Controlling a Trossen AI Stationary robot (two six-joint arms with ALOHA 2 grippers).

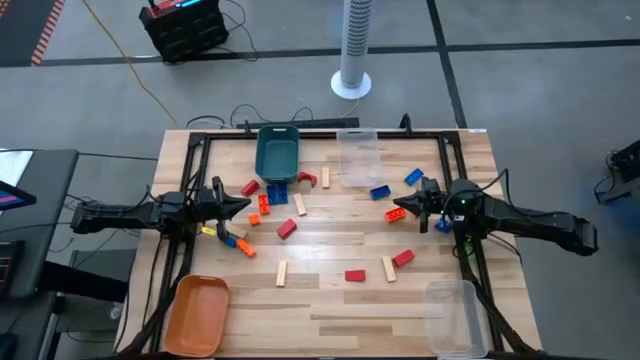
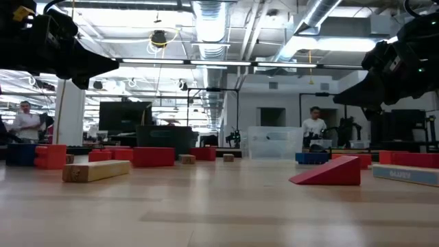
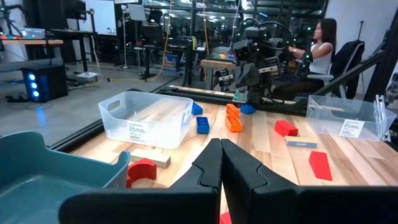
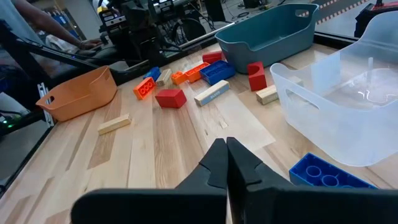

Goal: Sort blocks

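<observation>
Bench [image 1: 330, 300] is carrying scattered blocks [image 1: 287, 229]: light, rigid, best pinched across flat sides; left claw [image 1: 243, 208] and right claw [image 1: 396, 209] are hovering together, empty.

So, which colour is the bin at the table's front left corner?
Orange; the bin shows best in the high view.

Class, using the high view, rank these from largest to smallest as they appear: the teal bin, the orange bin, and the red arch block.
1. Orange bin.
2. Teal bin.
3. Red arch block: clearly smallest.
</observation>
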